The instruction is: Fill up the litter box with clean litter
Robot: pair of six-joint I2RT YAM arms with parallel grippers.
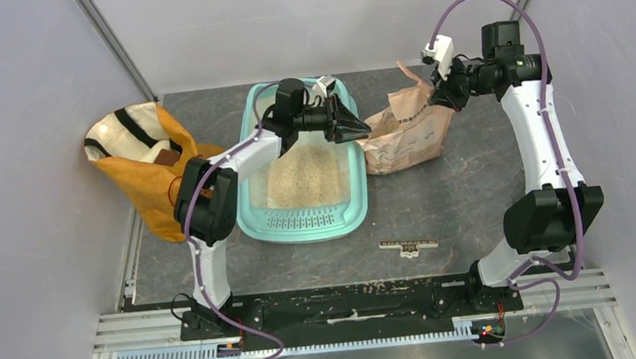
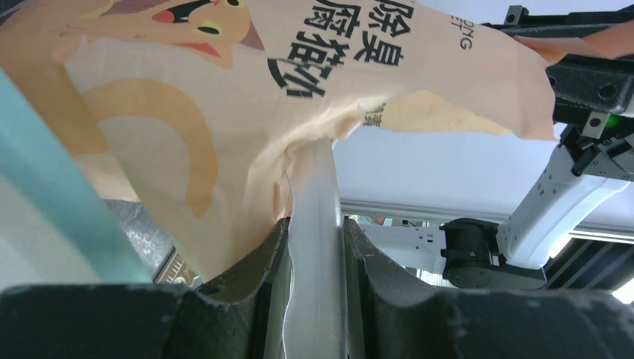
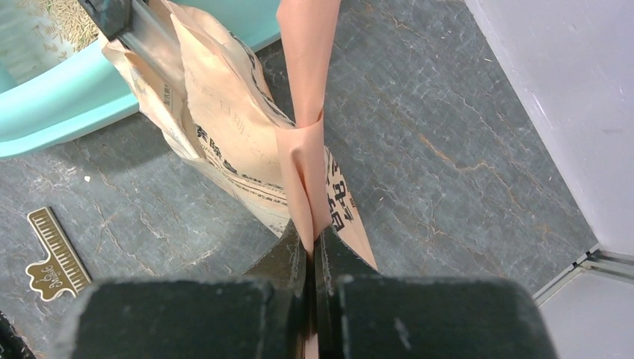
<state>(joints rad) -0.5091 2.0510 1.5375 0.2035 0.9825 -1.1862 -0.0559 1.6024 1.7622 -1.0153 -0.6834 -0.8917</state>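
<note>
L tool tight on handle of clear scoop in printed paper bag, litter box rim at left

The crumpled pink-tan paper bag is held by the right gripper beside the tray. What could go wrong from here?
The right gripper pinches only a thin flap of the crumpled pink-tan paper bag; the paper may tear or slip out.
The bag's base rests on the dark grey table beside the mint-teal plastic litter box; if it tips, granules may spill there, not onto the beige litter.

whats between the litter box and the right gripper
The crumpled paper bag, standing beside the litter box with its top flap pinched in the right gripper; the top view shows it.
</note>
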